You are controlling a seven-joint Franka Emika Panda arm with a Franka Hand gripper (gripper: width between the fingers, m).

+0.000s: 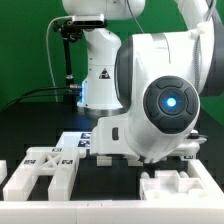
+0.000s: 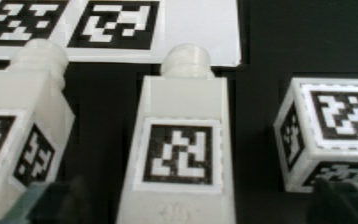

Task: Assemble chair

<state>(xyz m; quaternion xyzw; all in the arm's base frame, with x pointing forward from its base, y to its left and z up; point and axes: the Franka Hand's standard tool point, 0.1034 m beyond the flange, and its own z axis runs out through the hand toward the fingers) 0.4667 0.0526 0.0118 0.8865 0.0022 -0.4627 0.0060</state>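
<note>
In the wrist view three white chair parts lie side by side on the black table. A square post (image 2: pixel 190 130) with a rounded peg end and a tag is in the middle. A second post (image 2: pixel 25 115) and a shorter tagged block (image 2: pixel 332 130) flank it. My gripper (image 2: pixel 197 206) is open, low over the middle post. One dark fingertip (image 2: pixel 60 203) stands on each side of the post, with a gap between each finger and the post. In the exterior view the arm's wrist (image 1: pixel 160 105) hides most of the gripper and these posts. A slotted chair panel (image 1: pixel 45 168) lies at the front left and another blocky part (image 1: pixel 175 187) at the front right.
The marker board (image 2: pixel 87 25) lies just beyond the posts' peg ends; it also shows in the exterior view (image 1: pixel 80 140). The robot base (image 1: pixel 100 75) stands behind, with cables at the exterior view's left. A white edge (image 1: pixel 110 215) runs along the front.
</note>
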